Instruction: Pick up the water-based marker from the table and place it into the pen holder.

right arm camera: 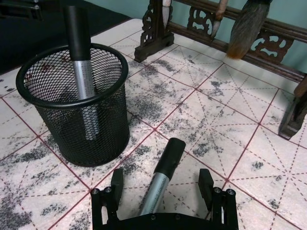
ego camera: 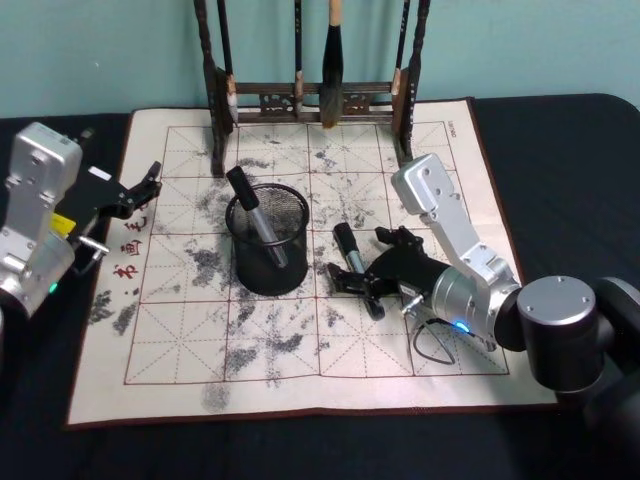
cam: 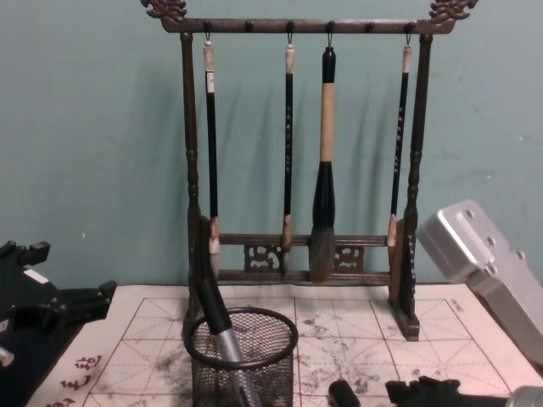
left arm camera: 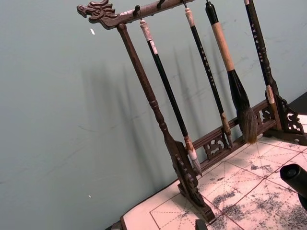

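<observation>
right gripper [right arm camera: 161, 177]: low over the calligraphy mat [ego camera: 180, 330], just right of the pen holder in the head view. Fingers [right arm camera: 116, 181] spread wide, one on each side of the water-based marker, with a gap showing on both sides. Nothing pinched.
water-based marker [right arm camera: 169, 154]: flat on the mat between the right gripper's fingers. Black cap toward the brush rack, silver barrel running back under the gripper body. Near the pen holder, not touching it.
pen holder [ego camera: 290, 262]: upright on the mat, a little left of its middle. Black wire mesh with a solid rim.
second marker [ego camera: 256, 215]: standing inside the pen holder, tilted against the rim. Black cap up above the rim, silver barrel visible through the mesh.
left gripper [ego camera: 145, 182]: parked at the mat's left edge, beside the red characters, well apart from the pen holder.
brush rack [cam: 191, 153]: dark carved wood, at the far edge of the mat behind the pen holder. Four brushes [cam: 326, 127] hanging from the top bar, one thicker than the rest.
table [ego camera: 560, 150]: black top under the mat. Mat white with red grid lines and grey ink stains.
</observation>
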